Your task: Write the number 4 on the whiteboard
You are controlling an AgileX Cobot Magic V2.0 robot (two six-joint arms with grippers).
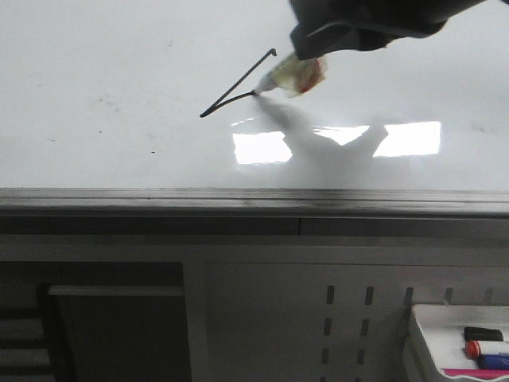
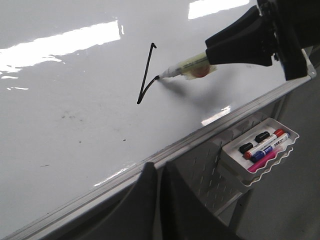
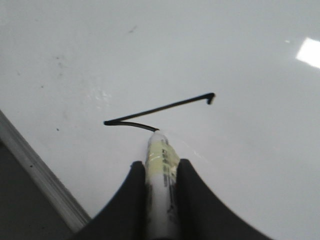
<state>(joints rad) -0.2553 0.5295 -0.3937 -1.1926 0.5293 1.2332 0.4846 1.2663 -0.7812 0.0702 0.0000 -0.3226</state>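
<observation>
The right claw (image 3: 161, 172) is gripping a pale marker (image 3: 161, 175) between its two black fingers, pressing the tip against the whiteboard (image 3: 240, 165) just ahead of it, where the unfinished number 4 (image 3: 160, 111) is showing only its long diagonal and a short start of crossbar.

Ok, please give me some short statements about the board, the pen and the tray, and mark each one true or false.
1. The right gripper holds a marker with its tip on the whiteboard. True.
2. The number 4 is complete. False: only the diagonal and part of the crossbar are drawn; no stem.
3. The tray holds several markers. True.
4. The left gripper holds an eraser. False: nothing is seen between its fingers.
</observation>
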